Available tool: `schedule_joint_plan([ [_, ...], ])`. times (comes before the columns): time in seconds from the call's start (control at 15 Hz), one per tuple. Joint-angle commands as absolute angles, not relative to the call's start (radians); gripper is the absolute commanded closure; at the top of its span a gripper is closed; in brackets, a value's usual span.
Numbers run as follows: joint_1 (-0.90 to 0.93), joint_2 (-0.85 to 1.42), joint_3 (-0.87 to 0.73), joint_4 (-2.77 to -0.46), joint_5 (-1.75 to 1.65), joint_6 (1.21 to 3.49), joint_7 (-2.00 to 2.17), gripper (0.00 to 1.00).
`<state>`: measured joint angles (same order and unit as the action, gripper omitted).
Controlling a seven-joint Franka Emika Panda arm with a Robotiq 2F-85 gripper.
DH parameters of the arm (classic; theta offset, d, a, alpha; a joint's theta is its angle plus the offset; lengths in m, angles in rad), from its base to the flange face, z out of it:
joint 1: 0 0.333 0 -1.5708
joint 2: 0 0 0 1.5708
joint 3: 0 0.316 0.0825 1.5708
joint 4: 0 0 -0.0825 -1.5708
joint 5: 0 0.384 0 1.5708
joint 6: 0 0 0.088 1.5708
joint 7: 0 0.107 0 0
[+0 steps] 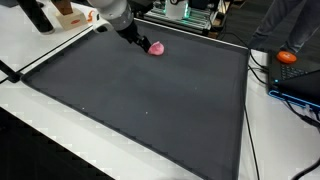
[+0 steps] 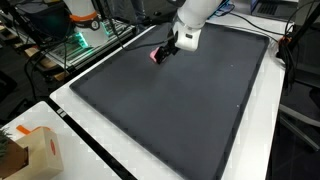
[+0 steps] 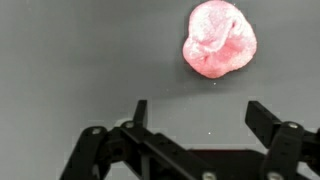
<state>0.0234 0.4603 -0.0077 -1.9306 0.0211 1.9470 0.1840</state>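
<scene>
**A:** Which way does the pink lump (image 3: 218, 38) lie from the gripper (image 3: 198, 108)?

**B:** Ahead of it, past the fingertips and not between them. In the wrist view it sits beyond the tips and a little off toward the finger on the picture's right-hand side. A line through the middle of the gap would cross the lump's near flank, not its centre.

**A:** Is anything touching?

**B:** No. In the wrist view, bare dark mat (image 3: 70, 50) shows between the tips and the lump. In an exterior view the gripper (image 1: 141, 40) slants down just beside the lump (image 1: 156, 47), near but apart.

**A:** Does the lump have a long axis to line up with?

**B:** None that I can make out. It is roundish and crumpled, about as wide as it is deep.

**A:** Where is it on the mat?

**B:** Close to one edge, the far one in that exterior view. It is well away from both corners of that edge, and it lies flat on the surface.

**A:** And the hand itself?

**B:** The jaws stand spread wide and hold nothing. Both fingers are bare, and I judge the gap between them broader than the lump.
</scene>
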Motion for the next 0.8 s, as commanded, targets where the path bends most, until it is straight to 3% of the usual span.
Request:
schedule_joint_plan([
  [0.0,-0.002,0.417,-0.033,-2.003,0.113,1.98,0.272,0.0],
  [0.73,-0.081,0.317,-0.113,-2.23,0.397,2.042,0.45,0.0],
])
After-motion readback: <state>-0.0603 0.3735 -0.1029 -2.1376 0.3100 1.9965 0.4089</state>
